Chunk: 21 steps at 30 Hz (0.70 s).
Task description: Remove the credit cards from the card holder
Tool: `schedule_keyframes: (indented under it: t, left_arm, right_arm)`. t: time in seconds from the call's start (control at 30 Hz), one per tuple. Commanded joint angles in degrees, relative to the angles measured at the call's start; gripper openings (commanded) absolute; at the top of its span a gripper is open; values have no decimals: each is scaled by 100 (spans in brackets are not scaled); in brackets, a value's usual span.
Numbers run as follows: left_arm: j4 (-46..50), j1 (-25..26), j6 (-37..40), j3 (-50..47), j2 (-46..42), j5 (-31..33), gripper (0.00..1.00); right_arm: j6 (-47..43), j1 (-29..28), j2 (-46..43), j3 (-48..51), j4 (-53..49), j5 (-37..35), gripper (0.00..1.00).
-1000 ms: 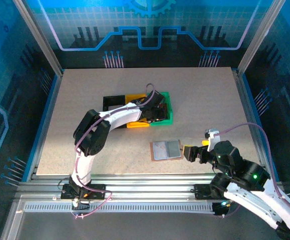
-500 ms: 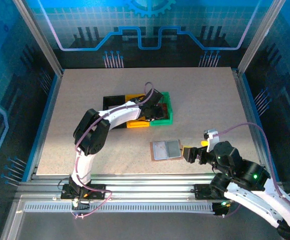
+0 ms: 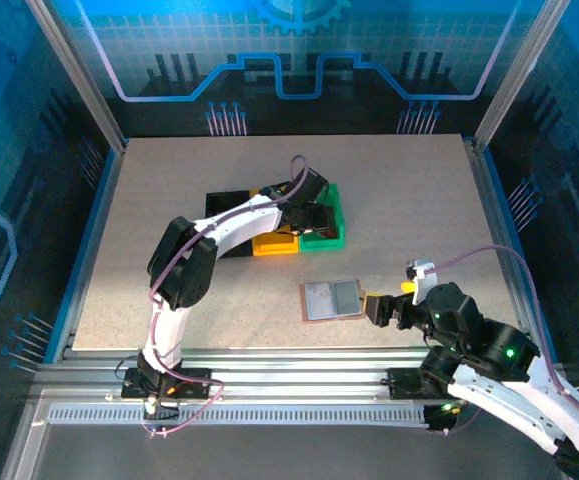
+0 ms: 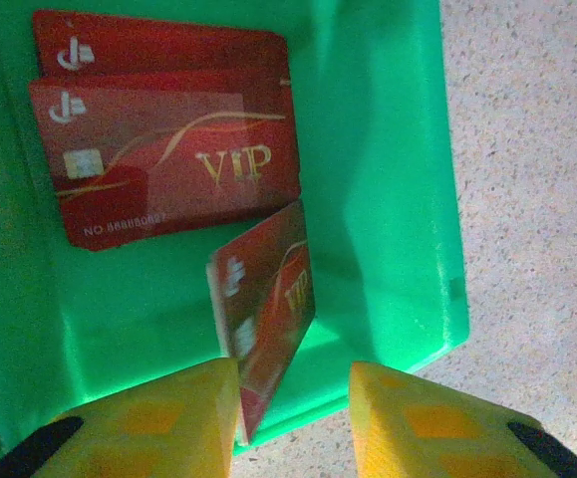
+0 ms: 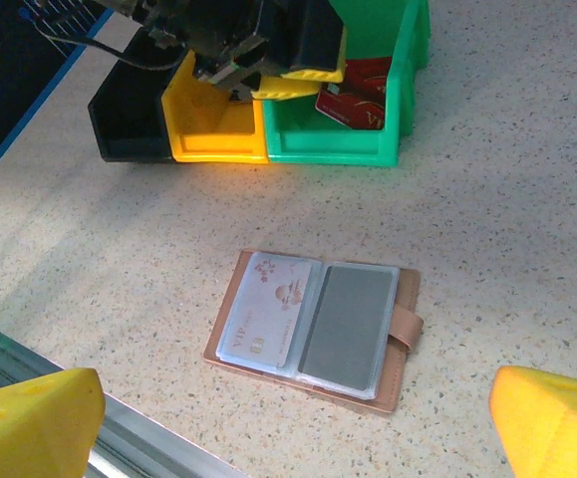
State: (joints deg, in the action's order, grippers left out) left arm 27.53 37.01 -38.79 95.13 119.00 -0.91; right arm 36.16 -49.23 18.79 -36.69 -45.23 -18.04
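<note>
The tan card holder point(image 3: 331, 299) lies open on the table, a white card point(image 5: 268, 309) in its left sleeve and a grey card point(image 5: 353, 324) in its right. My left gripper point(image 4: 293, 398) hangs over the green tray point(image 4: 388, 199), jaws apart. A red credit card point(image 4: 268, 309) stands tilted there, leaning against the left finger alone. Two more red VIP cards point(image 4: 168, 169) lie flat in the tray. From above, the left gripper point(image 3: 309, 215) is over the trays. My right gripper point(image 3: 379, 305) stands wide open just right of the holder, nothing in it.
A yellow tray point(image 5: 213, 139) and a black tray point(image 5: 124, 124) stand side by side left of the green tray point(image 5: 343, 144). The table's metal front rail point(image 5: 119, 428) runs just below the holder. Bare table surrounds the holder point(image 5: 408, 325).
The left jaws have parted and the red card has come free of the grip, tipping over the green tray. The right arm has stayed still.
</note>
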Motion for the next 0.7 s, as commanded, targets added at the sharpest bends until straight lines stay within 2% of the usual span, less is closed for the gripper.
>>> schedule_keyframes:
  t: [0.0, 0.2, 0.33, 0.43, 0.67]
  left_arm:
    - [405, -111, 206, 279, 46, 108, 35]
    - [707, -170, 332, 563, -23, 161, 36]
    - [802, -169, 241, 571, -470, 116, 37]
    - [565, -32, -32, 20, -1142, 52, 40]
    - [361, 685, -1037, -1871, -2695, 594, 42]
  right_arm:
    - [16, -101, -68, -1, -82, -146, 100]
    - [19, -114, -58, -14, -100, -163, 100]
    - [31, -122, 53, -36, -124, -156, 100]
    - [40, -127, 253, -49, -143, -88, 98]
    - [47, -123, 1038, -85, -99, 201, 93]
